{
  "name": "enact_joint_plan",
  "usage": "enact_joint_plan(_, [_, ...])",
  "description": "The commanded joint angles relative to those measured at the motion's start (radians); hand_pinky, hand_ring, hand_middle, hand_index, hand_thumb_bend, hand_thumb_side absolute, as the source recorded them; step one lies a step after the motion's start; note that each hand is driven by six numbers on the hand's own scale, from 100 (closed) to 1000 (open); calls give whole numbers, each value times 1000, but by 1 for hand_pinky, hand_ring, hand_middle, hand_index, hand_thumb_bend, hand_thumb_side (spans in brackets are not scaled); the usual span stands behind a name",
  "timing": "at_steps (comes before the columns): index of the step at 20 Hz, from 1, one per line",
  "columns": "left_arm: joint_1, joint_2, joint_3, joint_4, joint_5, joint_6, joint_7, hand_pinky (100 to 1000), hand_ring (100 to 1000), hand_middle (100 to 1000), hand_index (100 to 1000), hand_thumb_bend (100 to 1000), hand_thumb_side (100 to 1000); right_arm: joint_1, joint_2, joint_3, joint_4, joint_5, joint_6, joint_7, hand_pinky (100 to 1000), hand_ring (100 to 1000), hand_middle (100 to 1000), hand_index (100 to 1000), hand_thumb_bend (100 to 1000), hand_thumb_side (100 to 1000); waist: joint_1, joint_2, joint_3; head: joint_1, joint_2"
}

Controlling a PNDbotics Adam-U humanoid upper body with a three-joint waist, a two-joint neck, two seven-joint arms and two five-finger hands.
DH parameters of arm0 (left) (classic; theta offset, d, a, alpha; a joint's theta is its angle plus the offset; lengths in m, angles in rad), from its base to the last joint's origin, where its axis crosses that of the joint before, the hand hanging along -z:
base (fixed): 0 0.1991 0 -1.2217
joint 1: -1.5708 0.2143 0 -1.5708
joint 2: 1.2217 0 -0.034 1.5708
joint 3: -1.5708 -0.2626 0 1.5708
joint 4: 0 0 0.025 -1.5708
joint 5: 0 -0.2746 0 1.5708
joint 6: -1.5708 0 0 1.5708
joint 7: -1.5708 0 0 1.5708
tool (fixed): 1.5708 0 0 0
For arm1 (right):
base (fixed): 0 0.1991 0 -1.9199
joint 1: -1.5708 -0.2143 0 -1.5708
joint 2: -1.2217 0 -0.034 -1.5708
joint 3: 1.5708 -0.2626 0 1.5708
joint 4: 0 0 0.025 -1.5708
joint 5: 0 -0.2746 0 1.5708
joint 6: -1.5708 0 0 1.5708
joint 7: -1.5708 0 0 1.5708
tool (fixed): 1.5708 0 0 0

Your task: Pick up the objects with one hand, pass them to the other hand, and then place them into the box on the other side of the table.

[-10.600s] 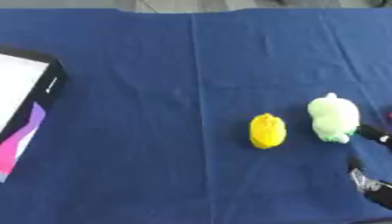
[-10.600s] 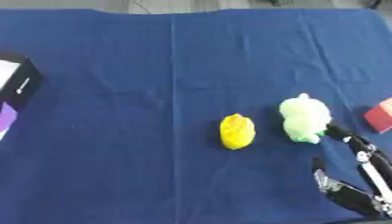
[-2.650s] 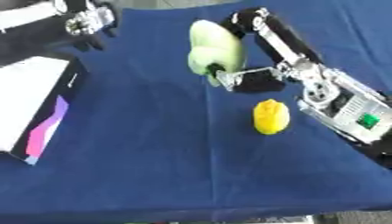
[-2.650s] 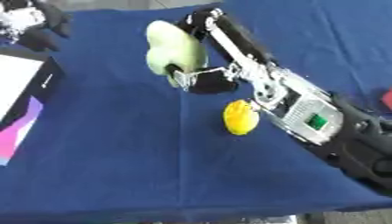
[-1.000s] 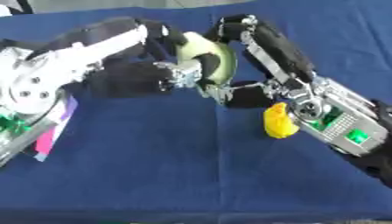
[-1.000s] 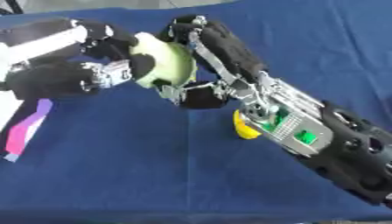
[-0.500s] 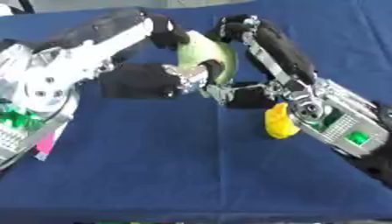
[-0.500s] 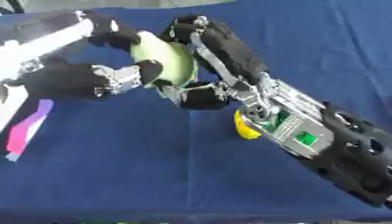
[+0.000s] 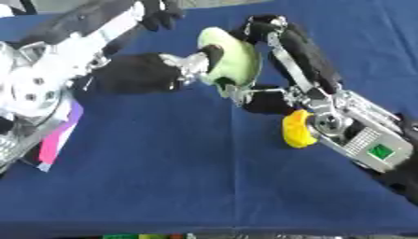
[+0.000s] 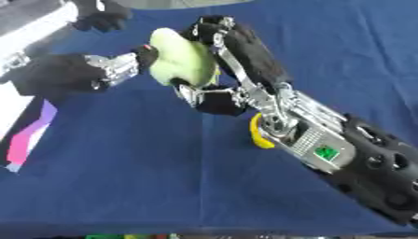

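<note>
Curling round a pale green toy (image 9: pixel 231 63) from the right, the right hand (image 9: pixel 263 93) holds it in the air above the middle of the blue table (image 9: pixel 188 177), fingers over its top and thumb under it. The left hand (image 9: pixel 151 72) meets the toy from the left, only its thumb against that side. A yellow toy (image 9: pixel 296 129) lies on the cloth just beside the right forearm. The box (image 10: pixel 18 119) sits at the left edge, with bare cloth in front.

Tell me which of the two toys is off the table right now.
The pale green toy, held up between the right hand and left hand. The yellow toy lies on the blue cloth.
</note>
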Motion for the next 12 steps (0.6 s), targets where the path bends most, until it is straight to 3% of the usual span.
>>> enact_joint_plan(1, [-9, 30, 6, -12, 18, 53, -75, 932, 865, 790, 912, 428, 853, -10, -7, -9, -15, 0, -10, -17, 806, 486, 302, 521, 100, 100, -3, -16, -2, 1, -7])
enact_joint_plan(12, [-24, 7, -10, 45, 10, 53, -209, 947, 880, 796, 918, 461, 937, -33, -1, -2, -15, 6, -102, -69, 805, 486, 304, 519, 100, 100, -4, -11, -7, 10, -10])
